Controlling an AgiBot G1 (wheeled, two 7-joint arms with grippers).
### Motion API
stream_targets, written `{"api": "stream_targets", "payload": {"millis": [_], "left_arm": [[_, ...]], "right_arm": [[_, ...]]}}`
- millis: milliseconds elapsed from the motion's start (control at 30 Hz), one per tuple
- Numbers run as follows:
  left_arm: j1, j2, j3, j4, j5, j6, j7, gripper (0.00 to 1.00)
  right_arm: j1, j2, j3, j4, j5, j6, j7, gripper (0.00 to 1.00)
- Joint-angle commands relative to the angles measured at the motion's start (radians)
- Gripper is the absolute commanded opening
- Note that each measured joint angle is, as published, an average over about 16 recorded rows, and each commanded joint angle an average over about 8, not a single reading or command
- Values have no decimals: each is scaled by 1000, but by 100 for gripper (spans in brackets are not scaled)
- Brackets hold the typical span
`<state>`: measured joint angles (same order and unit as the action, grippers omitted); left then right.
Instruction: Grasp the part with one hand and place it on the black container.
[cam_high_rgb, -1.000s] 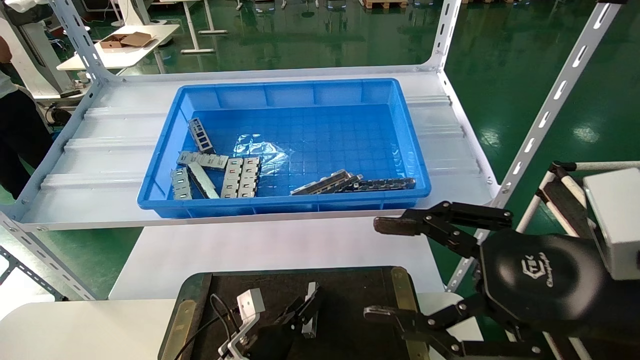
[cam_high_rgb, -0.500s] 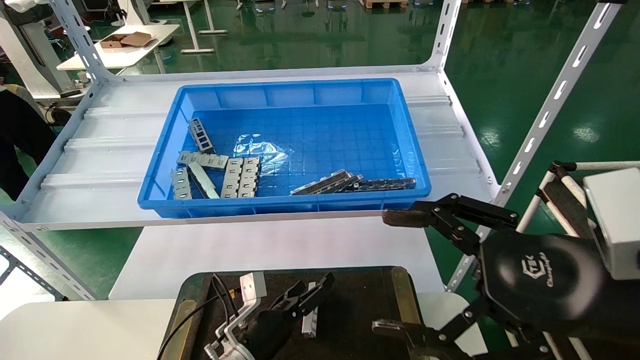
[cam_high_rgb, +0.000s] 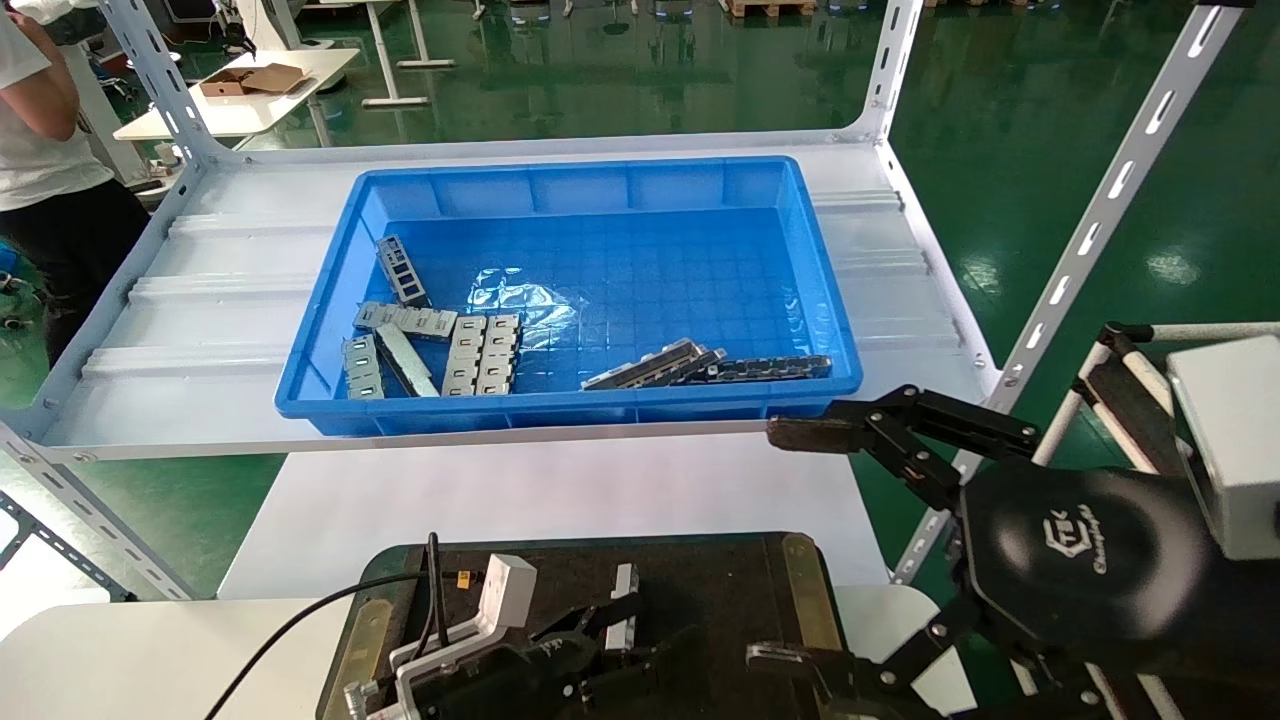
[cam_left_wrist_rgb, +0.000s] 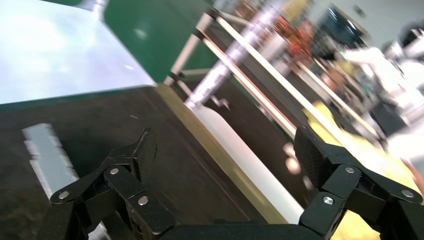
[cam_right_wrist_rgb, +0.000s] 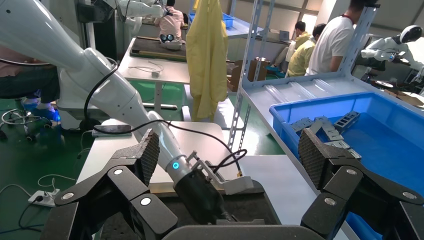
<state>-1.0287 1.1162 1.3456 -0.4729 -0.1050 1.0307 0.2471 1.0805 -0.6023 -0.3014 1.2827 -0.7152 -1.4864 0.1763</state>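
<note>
The part, a slim silver channel bar, lies flat on the black container at the near edge of the table. My left gripper hovers low just in front of it, open and holding nothing. In the left wrist view the part rests on the tray's dark floor beside one fingertip, outside the open left gripper. My right gripper hangs open and empty past the tray's right brass strip. The right wrist view shows that right gripper wide open, with the left arm beyond it.
A big blue bin on the white shelf holds several silver plates, channel bars and a dark perforated strip. Slotted shelf posts rise at the right. A person stands at the far left.
The left gripper has opened, let go of the part and drawn back toward the near edge. The part now lies on the black tray. The right gripper drifted slightly right.
</note>
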Motion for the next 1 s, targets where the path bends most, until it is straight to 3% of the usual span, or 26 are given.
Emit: {"api": "stream_targets", "payload": {"millis": [33, 533, 1000], "left_arm": [[-20, -22, 25, 4, 37, 57, -16, 100], [-166, -193, 113, -34, 214, 417, -22, 100], [-287, -306, 141, -175, 299, 496, -60, 100]], "right_arm": [[0, 0, 0, 0, 0, 0, 0, 100], [0, 0, -1, 0, 1, 0, 0, 100], [0, 1, -2, 0, 1, 1, -1, 100]]}}
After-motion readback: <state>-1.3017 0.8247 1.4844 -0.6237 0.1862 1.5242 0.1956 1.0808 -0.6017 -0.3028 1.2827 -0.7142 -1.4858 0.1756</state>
